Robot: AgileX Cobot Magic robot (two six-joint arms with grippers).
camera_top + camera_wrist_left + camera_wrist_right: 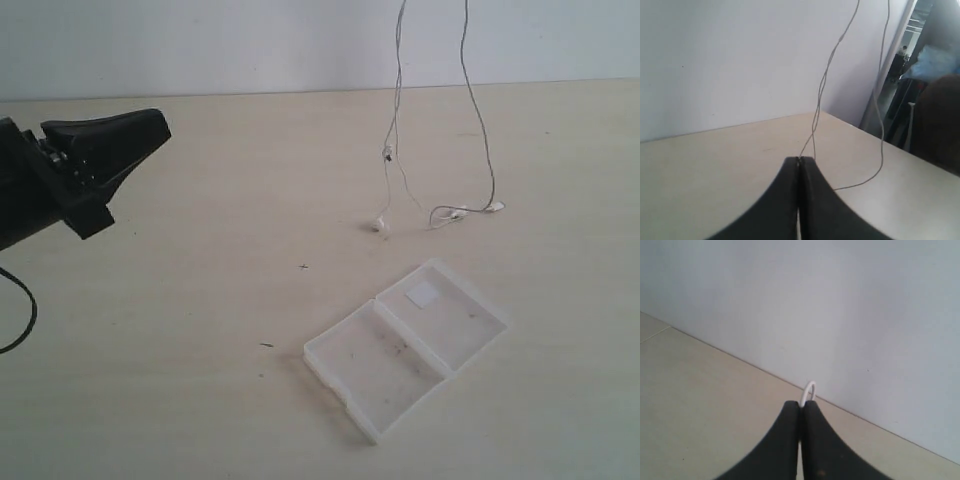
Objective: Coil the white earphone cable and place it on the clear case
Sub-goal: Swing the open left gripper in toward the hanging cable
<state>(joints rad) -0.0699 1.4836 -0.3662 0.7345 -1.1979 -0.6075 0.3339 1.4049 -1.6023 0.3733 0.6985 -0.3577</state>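
We can read no words, numbers or brand marks anywhere. The small white patch (422, 293) on the clear case (380, 372) looks blank to us from here.

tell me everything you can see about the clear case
The clear case is a shallow box of translucent plastic, opened flat with its two hinged rectangular halves side by side, lying askew on the beige table. One half bears a small white patch; a few dark specks show inside, otherwise both halves are empty. Only the table touches it; the white earphone cable hangs apart from it.
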